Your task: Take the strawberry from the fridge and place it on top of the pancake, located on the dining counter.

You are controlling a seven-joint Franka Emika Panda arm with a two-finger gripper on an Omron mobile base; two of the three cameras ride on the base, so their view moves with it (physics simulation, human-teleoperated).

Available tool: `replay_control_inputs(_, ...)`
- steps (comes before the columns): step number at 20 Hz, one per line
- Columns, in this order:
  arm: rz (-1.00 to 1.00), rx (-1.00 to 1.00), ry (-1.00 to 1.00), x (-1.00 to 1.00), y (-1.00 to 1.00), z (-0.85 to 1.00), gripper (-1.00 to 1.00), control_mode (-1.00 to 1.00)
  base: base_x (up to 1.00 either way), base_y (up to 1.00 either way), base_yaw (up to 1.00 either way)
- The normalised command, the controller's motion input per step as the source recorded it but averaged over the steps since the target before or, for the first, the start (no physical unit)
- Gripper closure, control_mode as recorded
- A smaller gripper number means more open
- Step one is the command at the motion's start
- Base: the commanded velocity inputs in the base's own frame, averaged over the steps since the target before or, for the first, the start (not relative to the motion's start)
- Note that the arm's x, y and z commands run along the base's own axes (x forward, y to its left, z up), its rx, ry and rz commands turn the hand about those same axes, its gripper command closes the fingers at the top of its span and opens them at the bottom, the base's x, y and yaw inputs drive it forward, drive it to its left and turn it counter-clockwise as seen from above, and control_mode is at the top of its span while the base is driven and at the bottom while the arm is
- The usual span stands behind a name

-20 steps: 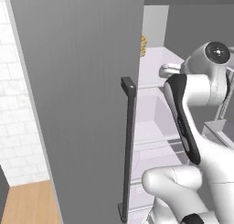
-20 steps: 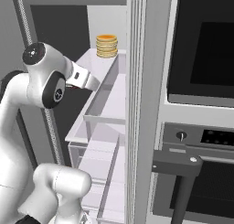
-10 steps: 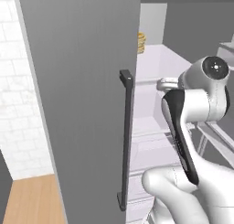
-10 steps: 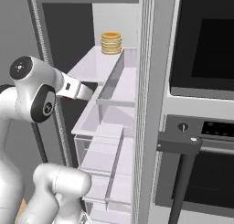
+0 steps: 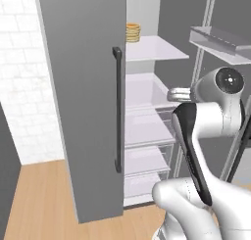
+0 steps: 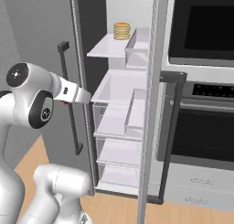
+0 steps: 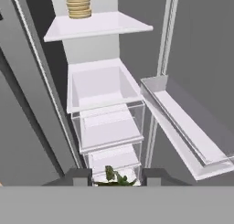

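Tall grey two-door fridge (image 6: pixel 151 58) still open, white shelves still in view. End effector (image 7: pixel 115 176) holding the strawberry, aimed inside. Golden stack of round discs (image 6: pixel 121 30) on top shelf. Tiny red strawberry already picked up; its green leaves below the stack, by the fingertips.

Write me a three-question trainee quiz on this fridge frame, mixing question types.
1. True or false: the tall grey fridge stands open, its white shelves in view.
2. Multiple choice: the golden-yellow round stack sits on A) the top white shelf B) a door bin C) the floor.
3. Fill in: right of the fridge, in the right base view, stands a black-glass ____.

Key: 1 true; 2 A; 3 oven.
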Motion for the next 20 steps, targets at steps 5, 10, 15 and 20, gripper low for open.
replay_control_inputs(5,0.00,0.00,0.00,0.00,0.00,0.00,1.00,1.00,-1.00,0.00,-0.12)
replay_control_inputs(10,0.00,0.00,0.00,0.00,0.00,0.00,1.00,1.00,-0.93,-0.02,-0.57)
replay_control_inputs(15,0.00,0.00,0.00,0.00,0.00,0.00,1.00,1.00,-0.51,-0.05,-0.78)
replay_control_inputs(20,0.00,0.00,0.00,0.00,0.00,0.00,1.00,1.00,-0.38,-0.32,-0.77)
